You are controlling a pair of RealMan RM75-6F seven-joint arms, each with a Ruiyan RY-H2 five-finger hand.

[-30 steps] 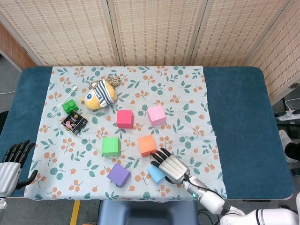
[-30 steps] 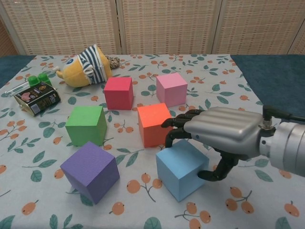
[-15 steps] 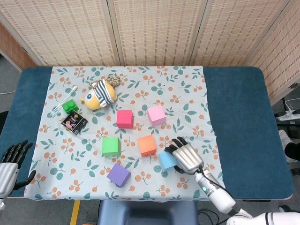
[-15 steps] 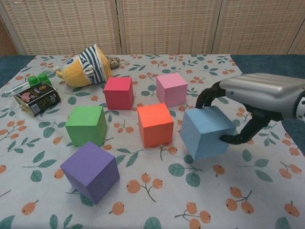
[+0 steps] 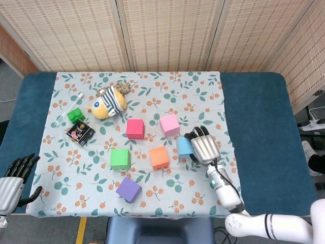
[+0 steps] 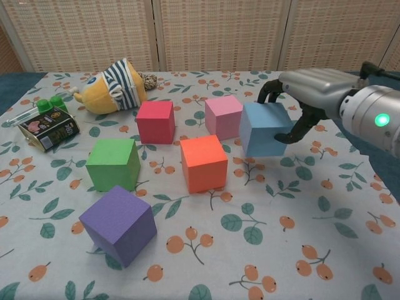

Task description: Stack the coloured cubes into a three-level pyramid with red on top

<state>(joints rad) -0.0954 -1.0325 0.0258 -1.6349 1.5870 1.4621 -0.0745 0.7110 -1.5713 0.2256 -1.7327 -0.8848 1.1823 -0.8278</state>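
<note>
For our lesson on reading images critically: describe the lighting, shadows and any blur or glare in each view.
Head view: even, soft light, faint shadows, everything sharp, no glare. Chest view: cubes throw soft shadows on the cloth; the right hand holding the blue cube is sharp, with mild sheen on its metal back and a lit green lamp on the wrist.

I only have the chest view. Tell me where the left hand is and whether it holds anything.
Observer: The left hand is at the near left corner of the table, off the floral cloth, fingers spread, holding nothing.
Operator: Now sort out blue and pink; they overlap for me.
Observer: From above, the blue cube, held by the right hand, is nearer the robot than the pink cube and to the right of the orange cube.
</note>
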